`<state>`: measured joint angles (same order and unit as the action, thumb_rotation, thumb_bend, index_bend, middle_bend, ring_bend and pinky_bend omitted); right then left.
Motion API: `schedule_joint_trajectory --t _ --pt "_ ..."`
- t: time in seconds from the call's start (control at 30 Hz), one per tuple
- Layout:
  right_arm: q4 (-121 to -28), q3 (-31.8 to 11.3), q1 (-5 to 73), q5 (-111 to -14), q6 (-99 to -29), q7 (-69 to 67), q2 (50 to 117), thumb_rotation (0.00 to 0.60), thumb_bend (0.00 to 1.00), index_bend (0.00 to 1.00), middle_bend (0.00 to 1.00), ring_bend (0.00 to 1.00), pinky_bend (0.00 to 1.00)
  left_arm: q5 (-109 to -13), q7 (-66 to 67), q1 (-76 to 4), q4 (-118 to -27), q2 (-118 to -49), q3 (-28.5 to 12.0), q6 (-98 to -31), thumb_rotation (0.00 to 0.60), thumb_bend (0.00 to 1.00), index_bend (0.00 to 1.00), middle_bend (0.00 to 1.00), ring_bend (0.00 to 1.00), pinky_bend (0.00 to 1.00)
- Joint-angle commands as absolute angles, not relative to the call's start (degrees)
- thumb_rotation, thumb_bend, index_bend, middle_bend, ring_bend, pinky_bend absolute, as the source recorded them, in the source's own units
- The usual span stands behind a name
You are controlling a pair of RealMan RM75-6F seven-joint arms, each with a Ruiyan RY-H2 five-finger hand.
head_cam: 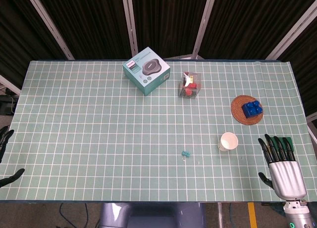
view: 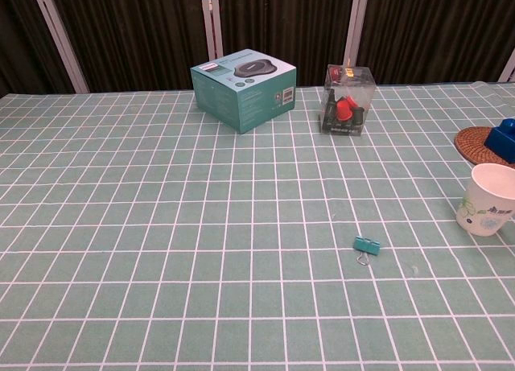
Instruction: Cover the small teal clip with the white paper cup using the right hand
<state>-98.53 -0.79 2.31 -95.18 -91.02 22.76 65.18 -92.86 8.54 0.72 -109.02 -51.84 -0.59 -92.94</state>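
Both hands empty, right hand (head_cam: 281, 161) spread beside upright cup (head_cam: 228, 141), clip (head_cam: 185, 154) uncovered

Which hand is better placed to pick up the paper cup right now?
The right hand: it rests open just beside the white paper cup. The left hand sits at the table's far opposite edge.

table (head_cam: 99, 139): green grid cloth | backdrop: dark curtains (view: 121, 25) (pale metal struts)
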Motion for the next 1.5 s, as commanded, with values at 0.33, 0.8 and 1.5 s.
schedule_joint_trajectory --t 0.33,0.8,1.5 --pt "-96.21 0.04 5.12 -98.58 -86.23 26.82 67.37 0.6 0.0 0.0 0.0 0.0 0.0 -92.25 9.19 0.78 -108.93 -52.38 -0.86 -92.97 0.6 0.0 0.0 0.0 0.0 0.0" --pt "-85.26 -2.45 23.16 -106.16 -57.61 55.9 78.06 0.6 0.0 0.0 0.0 0.0 0.0 -83.65 12.19 -2.32 -107.15 -55.06 -4.49 -88.4 0.6 0.0 0.0 0.0 0.0 0.0" --pt "-71.45 -5.4 25.67 -98.86 -53.46 70.47 84.04 0.6 0.0 0.0 0.0 0.0 0.0 -79.44 14.47 -3.98 -106.08 -56.61 -5.26 -85.8 0.6 0.0 0.0 0.0 0.0 0.0"
